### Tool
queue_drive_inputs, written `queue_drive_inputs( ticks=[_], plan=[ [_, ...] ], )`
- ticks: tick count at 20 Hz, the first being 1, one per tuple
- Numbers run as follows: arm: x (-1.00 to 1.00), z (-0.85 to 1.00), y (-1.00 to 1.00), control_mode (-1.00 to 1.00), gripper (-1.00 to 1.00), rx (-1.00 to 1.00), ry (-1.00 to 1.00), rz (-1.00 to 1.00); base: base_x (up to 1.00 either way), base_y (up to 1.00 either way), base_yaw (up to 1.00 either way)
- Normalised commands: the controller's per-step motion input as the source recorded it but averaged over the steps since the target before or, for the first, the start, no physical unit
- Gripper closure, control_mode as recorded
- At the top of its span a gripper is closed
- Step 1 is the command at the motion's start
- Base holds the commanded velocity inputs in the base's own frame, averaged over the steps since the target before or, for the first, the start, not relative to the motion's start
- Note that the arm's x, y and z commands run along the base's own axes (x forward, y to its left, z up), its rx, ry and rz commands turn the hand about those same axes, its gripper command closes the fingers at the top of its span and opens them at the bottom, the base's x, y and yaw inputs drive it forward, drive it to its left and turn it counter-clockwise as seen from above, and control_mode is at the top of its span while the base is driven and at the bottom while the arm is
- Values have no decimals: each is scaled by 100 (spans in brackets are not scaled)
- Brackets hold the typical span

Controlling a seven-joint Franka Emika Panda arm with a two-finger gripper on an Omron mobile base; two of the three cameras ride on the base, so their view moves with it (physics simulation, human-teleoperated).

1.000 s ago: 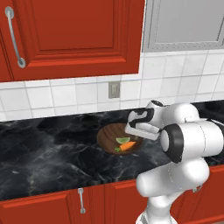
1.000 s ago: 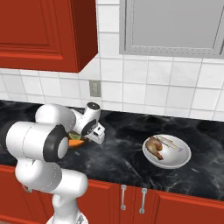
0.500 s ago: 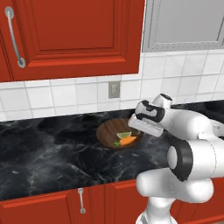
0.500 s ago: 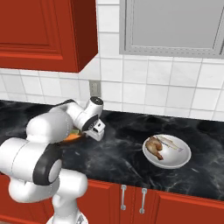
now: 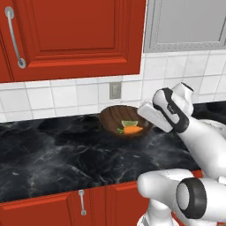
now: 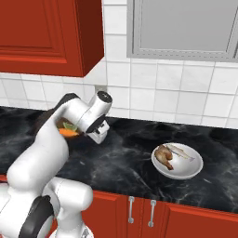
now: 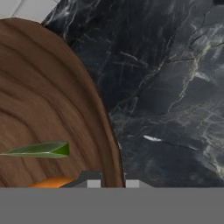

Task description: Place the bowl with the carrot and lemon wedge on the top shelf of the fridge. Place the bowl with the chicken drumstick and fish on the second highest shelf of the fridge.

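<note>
My gripper (image 7: 113,183) is shut on the right rim of the dark brown wooden bowl (image 5: 118,119), which hangs tilted just above the black marble counter (image 5: 53,154) near the wall. Inside it lie the carrot (image 5: 131,129) and the lemon wedge (image 5: 128,123); both also show past my arm as the carrot (image 6: 69,132) and the lemon wedge (image 6: 69,125). In the hand view the bowl's rim (image 7: 105,131) runs between my fingertips. The white bowl (image 6: 190,169) with the chicken drumstick (image 6: 162,155) and the fish (image 6: 179,149) sits on the counter to the right. The fridge and its shelves are out of view.
Red upper cabinets (image 5: 66,31) and a grey-fronted cabinet (image 5: 190,22) hang over the counter. A wall outlet (image 5: 115,90) sits in the white tiles behind the brown bowl. Red lower cabinet doors (image 6: 144,218) run under the counter's front edge.
The gripper has finished closing on the brown bowl's rim, and the bowl has risen off the counter toward the wall. The white bowl has not moved.
</note>
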Motion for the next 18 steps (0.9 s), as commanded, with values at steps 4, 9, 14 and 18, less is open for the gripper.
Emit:
queue_drive_inputs(
  ticks=[4,9,14,18],
  plan=[
    [-45,81,12,-100,100,-1,0,-6,0,0,0],
    [-89,67,0,-100,100,-1,-6,0,0,0,0],
    [-65,17,0,-100,100,0,-19,0,0,0,0],
    [-6,0,0,-100,100,0,-4,0,0,0,0]
  ],
)
